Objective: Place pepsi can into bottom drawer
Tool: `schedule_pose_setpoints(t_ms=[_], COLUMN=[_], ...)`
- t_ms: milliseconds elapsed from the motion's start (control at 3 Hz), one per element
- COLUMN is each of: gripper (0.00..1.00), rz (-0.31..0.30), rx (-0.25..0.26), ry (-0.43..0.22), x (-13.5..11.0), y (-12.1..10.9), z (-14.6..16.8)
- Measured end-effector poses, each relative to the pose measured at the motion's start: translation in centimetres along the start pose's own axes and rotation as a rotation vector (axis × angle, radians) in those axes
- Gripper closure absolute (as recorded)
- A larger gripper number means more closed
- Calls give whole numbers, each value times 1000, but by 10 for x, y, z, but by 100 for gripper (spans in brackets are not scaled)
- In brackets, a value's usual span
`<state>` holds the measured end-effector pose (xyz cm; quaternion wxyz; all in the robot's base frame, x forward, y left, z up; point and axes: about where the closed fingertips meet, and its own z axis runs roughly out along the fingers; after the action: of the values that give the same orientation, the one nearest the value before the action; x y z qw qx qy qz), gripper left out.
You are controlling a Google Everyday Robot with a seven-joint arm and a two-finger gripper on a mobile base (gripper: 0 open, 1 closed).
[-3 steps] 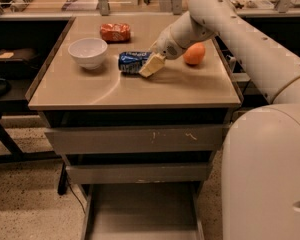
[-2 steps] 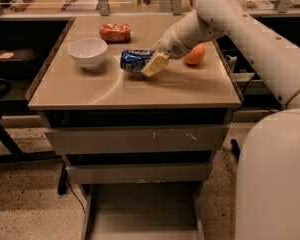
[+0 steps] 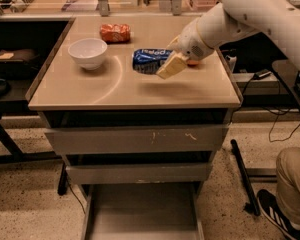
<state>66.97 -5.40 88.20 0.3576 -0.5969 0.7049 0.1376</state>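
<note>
The pepsi can (image 3: pixel 148 60), dark blue with white lettering, lies on its side in my gripper (image 3: pixel 164 64), which is shut on the can's right end. The can hangs a little above the tan tabletop (image 3: pixel 115 89), with its shadow beneath it. One cream-coloured finger (image 3: pixel 172 65) shows in front of the can; the other is hidden behind it. The bottom drawer (image 3: pixel 142 211) is pulled open below the front of the table, showing a flat grey floor and low side walls. My white arm reaches in from the upper right.
A white bowl (image 3: pixel 87 51) stands on the table's left side. An orange-red drink can (image 3: pixel 115 32) lies at the back. A sliver of the orange (image 3: pixel 193 62) shows behind the gripper. Two shallower drawers (image 3: pixel 135 140) are shut. A person's leg and shoe (image 3: pixel 285 194) are at the lower right.
The gripper has lifted the can off the table and brought it slightly forward. The orange is now almost hidden behind the gripper.
</note>
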Motion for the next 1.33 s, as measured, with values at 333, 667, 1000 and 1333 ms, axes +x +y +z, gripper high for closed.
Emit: schedule_pose_setpoints(t_ms=[333, 667, 1000, 1333], gripper=[100, 100, 100, 100], rz=[-16, -17, 40, 36], rx=[31, 59, 60, 64], ry=[41, 87, 152, 150], x=[10, 26, 93, 90], y=[44, 93, 191, 189], z=[-43, -78, -96, -97])
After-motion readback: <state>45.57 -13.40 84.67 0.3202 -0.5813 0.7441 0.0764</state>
